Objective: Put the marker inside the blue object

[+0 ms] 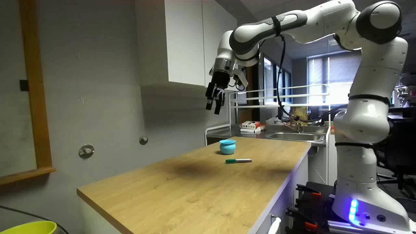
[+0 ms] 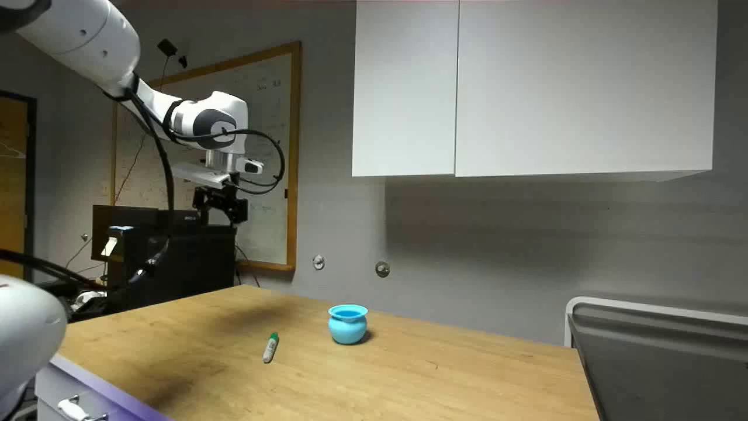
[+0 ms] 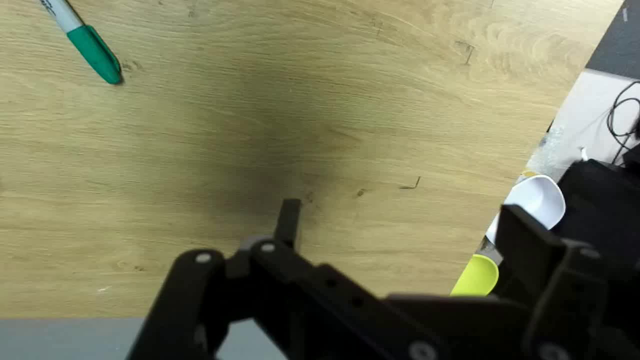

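The marker, white with a green cap, lies flat on the wooden table in both exterior views. Its green-capped end shows at the top left of the wrist view. The blue object, a small round light-blue pot with a flared rim, stands upright near the marker, apart from it, in both exterior views. It is out of the wrist view. My gripper is high above the table, away from both things. Its black fingers are spread wide with nothing between them in the wrist view.
The wooden table borders a wall with a white cabinet hanging above. A metal sink and a white rail stand beyond one end. A yellow-green bin and a white bin are past the table's edge.
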